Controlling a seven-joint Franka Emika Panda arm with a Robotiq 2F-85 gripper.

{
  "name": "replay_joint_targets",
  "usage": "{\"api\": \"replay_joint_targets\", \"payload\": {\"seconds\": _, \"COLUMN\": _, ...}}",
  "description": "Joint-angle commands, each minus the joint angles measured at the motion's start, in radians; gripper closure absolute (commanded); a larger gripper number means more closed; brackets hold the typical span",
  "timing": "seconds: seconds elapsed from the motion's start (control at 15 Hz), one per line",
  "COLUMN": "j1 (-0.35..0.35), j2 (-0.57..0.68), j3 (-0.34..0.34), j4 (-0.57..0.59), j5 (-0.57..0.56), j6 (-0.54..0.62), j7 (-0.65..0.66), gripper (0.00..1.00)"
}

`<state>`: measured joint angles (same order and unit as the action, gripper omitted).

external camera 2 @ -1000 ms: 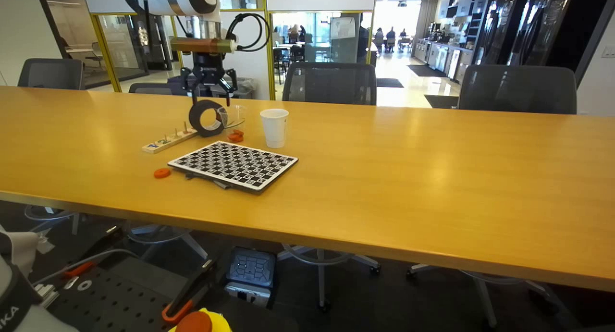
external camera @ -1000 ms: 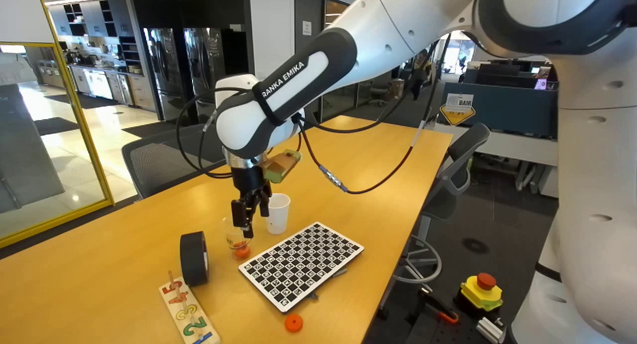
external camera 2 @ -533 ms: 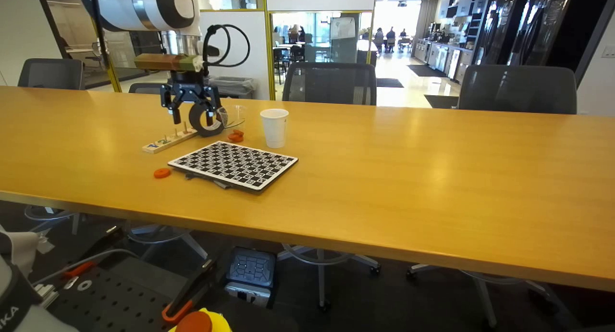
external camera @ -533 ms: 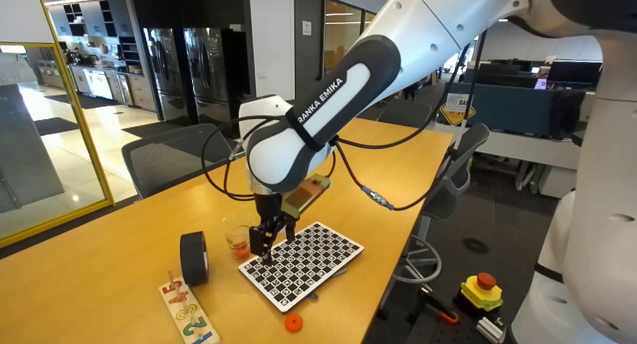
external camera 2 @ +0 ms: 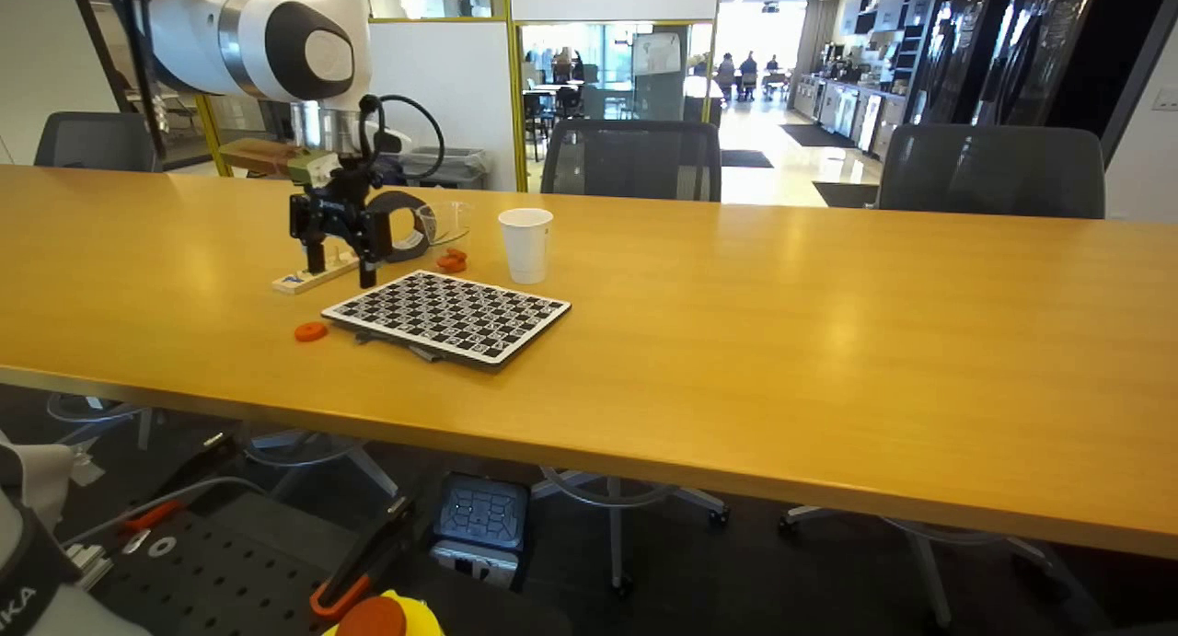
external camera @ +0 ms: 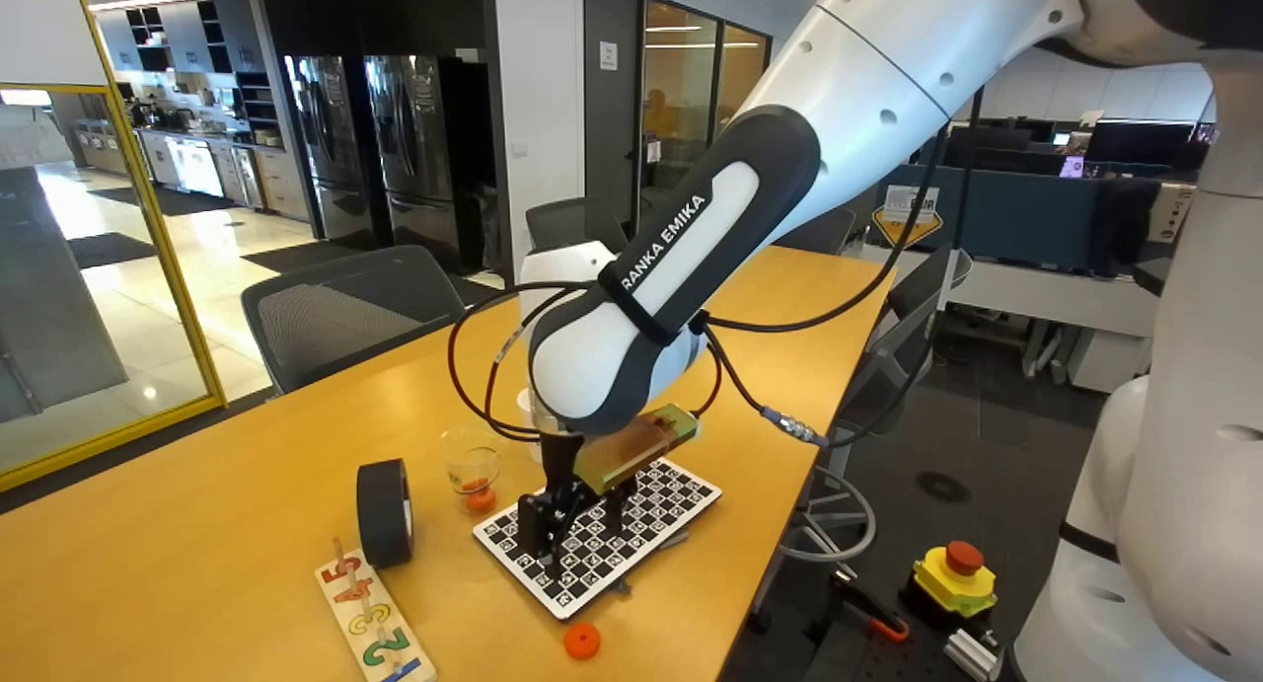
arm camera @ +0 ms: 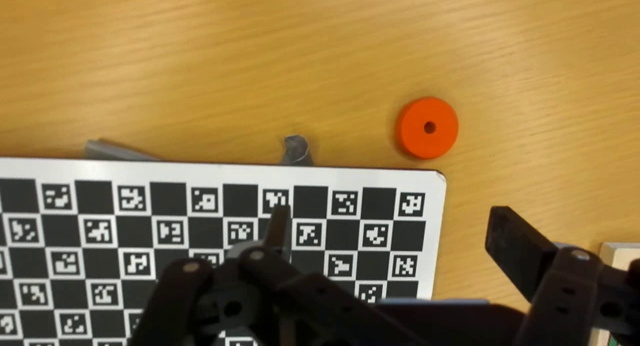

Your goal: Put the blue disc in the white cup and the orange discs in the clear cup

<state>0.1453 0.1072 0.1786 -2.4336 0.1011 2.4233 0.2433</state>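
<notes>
One orange disc (arm camera: 425,141) with a small centre hole lies flat on the table, just off a corner of the checkered board; both exterior views show it too. More orange discs (external camera 2: 452,262) sit at the bottom of the clear cup (external camera: 472,459). Upright beside that cup stands the white cup (external camera 2: 527,248), mostly covered by the arm in an exterior view (external camera: 527,404). The blue disc is hidden or out of view. My gripper (arm camera: 390,218) is open and holds nothing, hovering over the board's corner, with the loose disc ahead of its fingers in the wrist view.
The checkered board (external camera: 671,499) lies beneath the gripper, with grey tool ends (arm camera: 297,151) poking out from under its edge. A black tape roll (external camera: 383,512) stands on edge near the clear cup. Close by is a wooden number board (external camera: 375,618) with upright pegs.
From near the cups, my gripper has travelled across the checkered board towards the loose orange disc and come lower. It has stayed open. The cups and discs have not moved.
</notes>
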Motion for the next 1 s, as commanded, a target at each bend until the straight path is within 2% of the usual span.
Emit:
{"api": "replay_joint_targets", "payload": {"seconds": 0.0, "j1": 0.023, "j2": -0.031, "j3": 0.008, "j4": -0.063, "j5": 0.084, "j6": 0.085, "j7": 0.06, "gripper": 0.0}}
{"api": "replay_joint_targets", "payload": {"seconds": 0.27, "j1": 0.044, "j2": -0.025, "j3": 0.019, "j4": -0.104, "j5": 0.147, "j6": 0.171, "j7": 0.101, "gripper": 0.0}}
{"api": "replay_joint_targets", "payload": {"seconds": 0.93, "j1": 0.099, "j2": 0.008, "j3": 0.022, "j4": -0.167, "j5": 0.099, "j6": 0.3, "j7": 0.217, "gripper": 0.0}}
